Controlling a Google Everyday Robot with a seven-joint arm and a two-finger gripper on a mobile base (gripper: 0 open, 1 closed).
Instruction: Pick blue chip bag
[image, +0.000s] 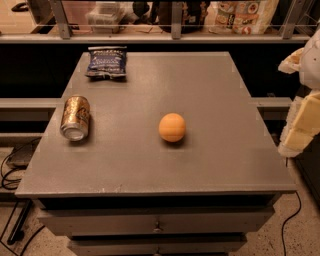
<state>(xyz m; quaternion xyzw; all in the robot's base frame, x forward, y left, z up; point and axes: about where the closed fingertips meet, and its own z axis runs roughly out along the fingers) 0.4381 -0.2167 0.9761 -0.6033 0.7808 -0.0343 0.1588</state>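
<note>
The blue chip bag (106, 62) lies flat at the far left corner of the grey table top (215, 95), its pale lettering facing up. My gripper (302, 125) shows as white and pale yellow parts at the right edge of the view, beside the table's right side and well away from the bag. It holds nothing that I can see.
A gold-brown soda can (75, 118) lies on its side near the table's left edge. An orange ball (172, 127) sits near the middle. A shelf rail with packages (240, 15) runs behind the table. Drawers (157, 226) are below the front edge, and cables (12, 175) lie on the floor at left.
</note>
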